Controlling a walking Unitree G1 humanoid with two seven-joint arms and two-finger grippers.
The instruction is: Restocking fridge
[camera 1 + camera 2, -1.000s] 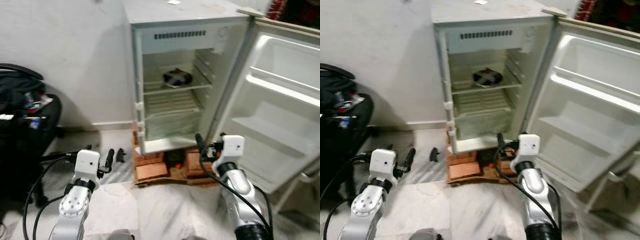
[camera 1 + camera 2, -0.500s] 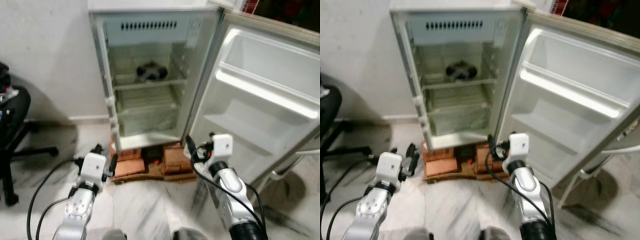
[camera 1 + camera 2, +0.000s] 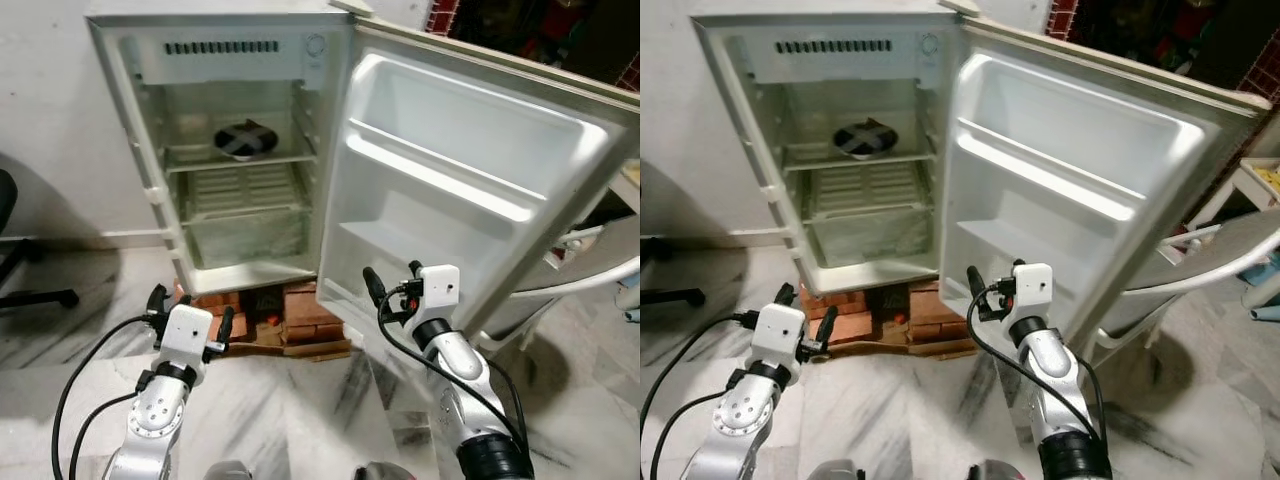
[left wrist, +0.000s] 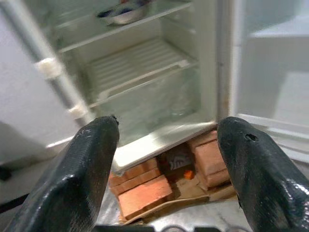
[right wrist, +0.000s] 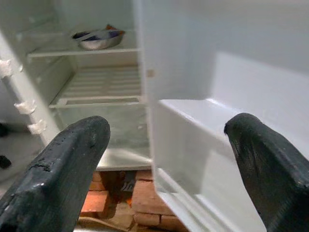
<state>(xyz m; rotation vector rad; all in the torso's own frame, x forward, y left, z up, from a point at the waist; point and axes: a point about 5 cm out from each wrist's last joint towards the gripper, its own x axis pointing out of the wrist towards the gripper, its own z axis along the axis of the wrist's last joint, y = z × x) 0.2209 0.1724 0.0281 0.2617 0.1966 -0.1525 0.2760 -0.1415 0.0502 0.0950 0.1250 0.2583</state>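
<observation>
**Change since a second ago.** The whole view has swung rightward and closed in. The camera turned; the fridge [image 3: 235,150] itself stayed put. The black chair at the far left has slid almost out of frame, and the open door [image 3: 470,190] now takes the middle and right. Judgement: the robot is turning right in front of the fridge; restocking proper has not begun, and no goods are in either end effector.

**Left end effector** [image 3: 188,305]. Released, fingers spread, carrying nothing. It is held low above the marble floor [image 3: 300,400]. Ahead of it is the fridge's bottom lip, with the stack of bricks [image 3: 300,305] under the cabinet just ahead and lower.

**Fridge.** Ahead of and above both end effectors, door swung wide. A metal bowl [image 3: 245,140] sits on the upper wire shelf, well above and beyond the left end effector. The lower shelf and the drawer space beneath it look bare.

**Right end effector** [image 3: 390,288]. Released, fingers apart, empty. The lower door shelf [image 5: 193,125] is just beside and ahead of it.

**Edges and room.** The door's inner edge stands between the two end effectors and splits the reach. The left one has open floor up to the bricks; the right is crowded by the door's lower corner. A white chair [image 3: 1220,255] behind the door limits room to the right of the right end effector.
</observation>
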